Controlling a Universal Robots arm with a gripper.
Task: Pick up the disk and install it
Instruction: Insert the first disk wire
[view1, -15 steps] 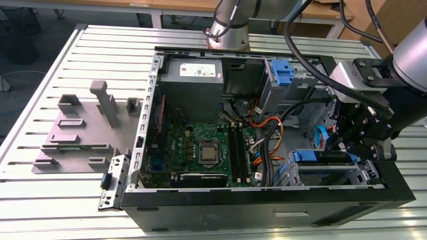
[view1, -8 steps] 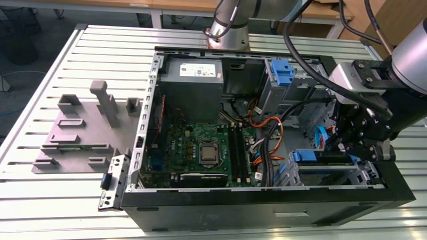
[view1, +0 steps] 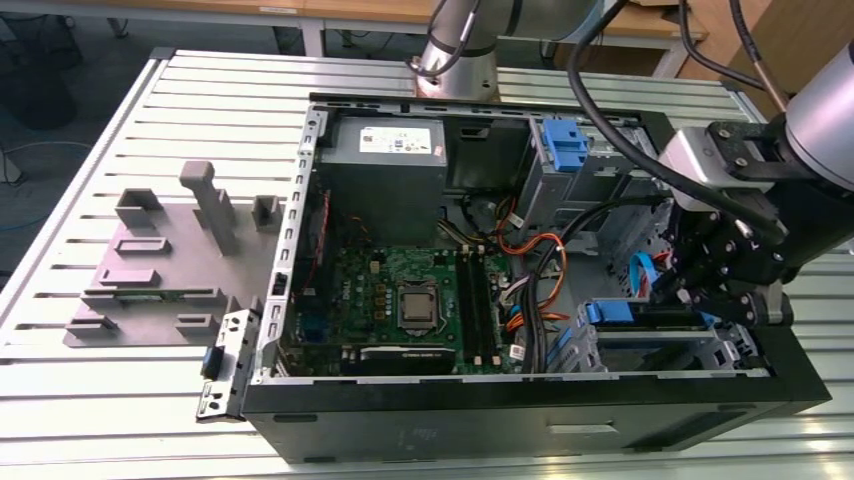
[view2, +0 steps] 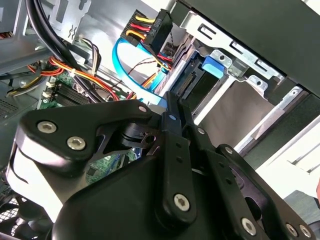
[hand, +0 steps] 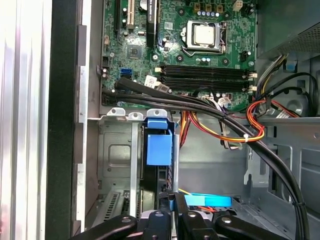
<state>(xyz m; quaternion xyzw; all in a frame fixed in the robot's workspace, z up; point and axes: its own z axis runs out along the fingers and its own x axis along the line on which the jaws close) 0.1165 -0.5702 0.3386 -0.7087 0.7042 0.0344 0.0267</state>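
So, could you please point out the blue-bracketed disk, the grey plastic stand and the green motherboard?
Blue-bracketed disk (hand: 159, 149): first wrist view, on its blue bracket tab.
Grey plastic stand (view1: 211, 210): exterior view, on its tallest post.
Green motherboard (view1: 360, 287): exterior view, on bare board beside the socket.

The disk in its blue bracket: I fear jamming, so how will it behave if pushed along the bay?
The disk looks like a rigid slab, so it should slide, not bend. Its blue bracket looks plastic and may flex or catch on the metal bay if pushed askew. The cables crossing nearby look floppy and would likely give way.
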